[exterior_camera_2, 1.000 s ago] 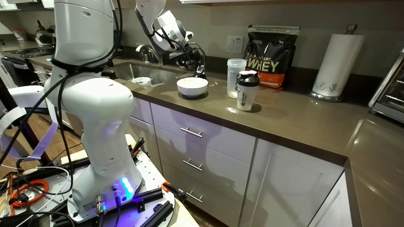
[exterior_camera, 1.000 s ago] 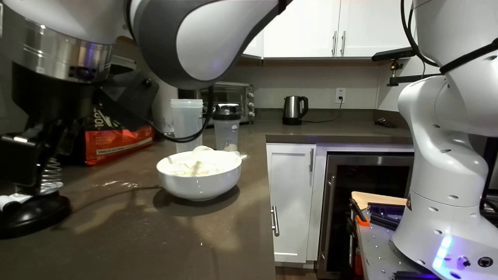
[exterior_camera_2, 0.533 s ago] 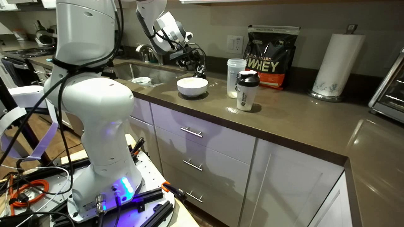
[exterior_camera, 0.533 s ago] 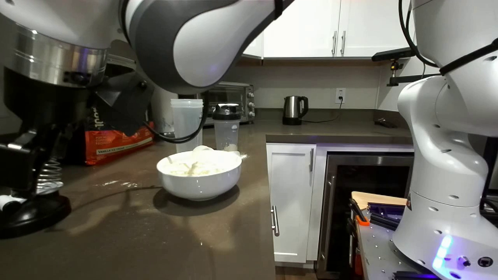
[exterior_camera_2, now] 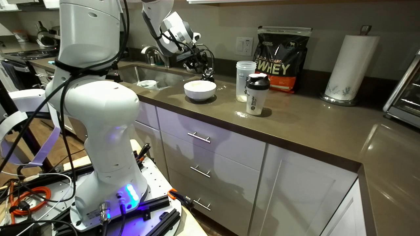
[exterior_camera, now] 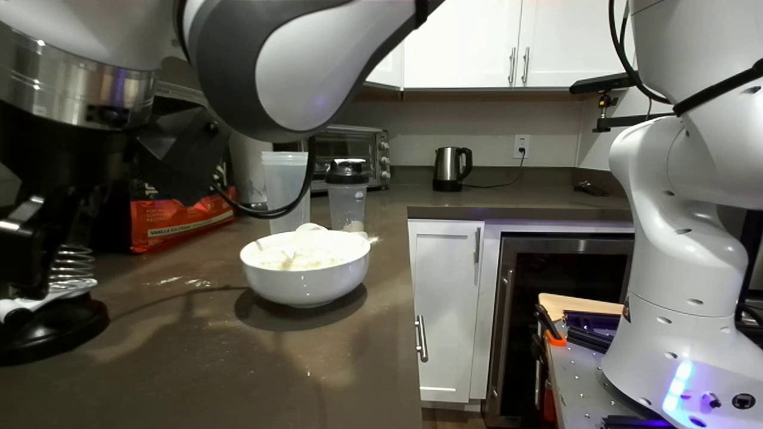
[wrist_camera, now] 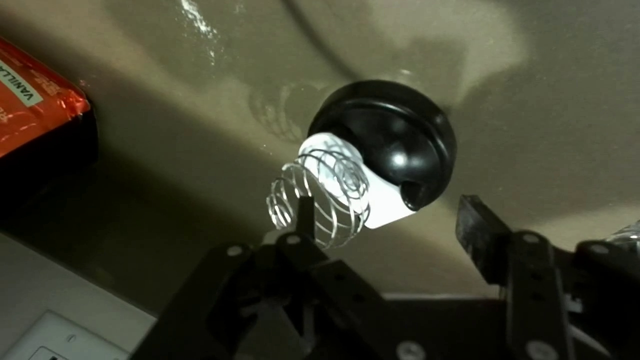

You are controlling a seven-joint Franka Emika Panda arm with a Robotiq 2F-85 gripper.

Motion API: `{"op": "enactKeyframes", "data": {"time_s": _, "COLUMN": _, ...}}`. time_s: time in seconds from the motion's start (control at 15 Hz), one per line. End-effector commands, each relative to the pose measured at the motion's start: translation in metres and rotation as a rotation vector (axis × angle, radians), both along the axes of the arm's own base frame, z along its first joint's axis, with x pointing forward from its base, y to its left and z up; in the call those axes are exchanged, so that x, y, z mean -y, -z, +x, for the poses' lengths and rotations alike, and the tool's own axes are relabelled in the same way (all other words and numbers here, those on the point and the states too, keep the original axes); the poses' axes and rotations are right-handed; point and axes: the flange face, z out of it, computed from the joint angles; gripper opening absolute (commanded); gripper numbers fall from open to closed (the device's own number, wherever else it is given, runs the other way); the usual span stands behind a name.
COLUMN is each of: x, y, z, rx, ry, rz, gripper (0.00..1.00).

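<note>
Black lid (wrist_camera: 400,145): in the wrist view, it lies on the counter (wrist_camera: 525,150), with a white flap (wrist_camera: 387,200) poking out.
Wire ball (wrist_camera: 325,197): springy, right by the white flap.
Gripper (wrist_camera: 387,215): its two fingers are wide apart and squeeze nothing; one tip shows in front of the wire ball, and I cannot tell if they touch.
Bag (wrist_camera: 40,110): red and black, well apart from the lid.
Bowl (exterior_camera: 305,283): in an exterior view, white, holding pale powder (exterior_camera: 307,253); the lid and wire ball sit to one side, by the gripper.
Tall cup (exterior_camera: 285,187), shaker (exterior_camera: 347,202): see-through, behind the bowl.
Arm (exterior_camera_2: 95,98): in an exterior view, it reaches over the counter; the gripper is near the bowl.
Paper roll (exterior_camera_2: 352,68): stands past the bag.
</note>
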Motion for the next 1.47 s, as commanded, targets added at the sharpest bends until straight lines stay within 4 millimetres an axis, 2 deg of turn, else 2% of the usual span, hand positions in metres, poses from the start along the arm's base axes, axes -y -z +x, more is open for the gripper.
{"op": "enactKeyframes", "data": {"time_s": 0.0, "x": -0.002, "y": -0.001, "z": 0.006, "rx": 0.030, "ry": -0.015, "rz": -0.003, "gripper": 0.91}}
{"op": "enactKeyframes", "data": {"time_s": 0.13, "x": 0.000, "y": 0.000, "z": 0.009, "rx": 0.031, "ry": -0.014, "rz": -0.005, "gripper": 0.88}}
{"op": "enactKeyframes", "data": {"time_s": 0.27, "x": 0.001, "y": 0.001, "z": 0.010, "rx": 0.032, "ry": -0.012, "rz": -0.007, "gripper": 0.74}}
{"op": "enactKeyframes", "data": {"time_s": 0.4, "x": 0.002, "y": 0.002, "z": 0.012, "rx": 0.033, "ry": -0.009, "rz": -0.009, "gripper": 0.70}}
{"op": "enactKeyframes", "data": {"time_s": 0.47, "x": 0.003, "y": 0.003, "z": 0.013, "rx": 0.033, "ry": -0.008, "rz": -0.010, "gripper": 0.79}}
{"op": "enactKeyframes", "data": {"time_s": 0.53, "x": 0.003, "y": 0.003, "z": 0.014, "rx": 0.034, "ry": -0.007, "rz": -0.011, "gripper": 0.82}}
{"op": "enactKeyframes", "data": {"time_s": 0.6, "x": 0.004, "y": 0.004, "z": 0.016, "rx": 0.034, "ry": -0.006, "rz": -0.012, "gripper": 0.92}}
{"op": "enactKeyframes", "data": {"time_s": 0.8, "x": 0.005, "y": 0.006, "z": 0.016, "rx": 0.034, "ry": -0.005, "rz": -0.017, "gripper": 0.95}}
{"op": "enactKeyframes", "data": {"time_s": 0.87, "x": 0.005, "y": 0.007, "z": 0.016, "rx": 0.034, "ry": -0.005, "rz": -0.019, "gripper": 0.95}}
{"op": "enactKeyframes", "data": {"time_s": 0.93, "x": 0.004, "y": 0.007, "z": 0.016, "rx": 0.034, "ry": -0.007, "rz": -0.021, "gripper": 0.85}}
{"op": "enactKeyframes", "data": {"time_s": 1.0, "x": 0.004, "y": 0.008, "z": 0.017, "rx": 0.033, "ry": -0.008, "rz": -0.022, "gripper": 0.86}}
{"op": "enactKeyframes", "data": {"time_s": 1.13, "x": 0.004, "y": 0.010, "z": 0.019, "rx": 0.034, "ry": -0.010, "rz": -0.025, "gripper": 0.70}}
{"op": "enactKeyframes", "data": {"time_s": 1.4, "x": 0.006, "y": 0.011, "z": 0.021, "rx": 0.038, "ry": -0.009, "rz": -0.031, "gripper": 0.78}}
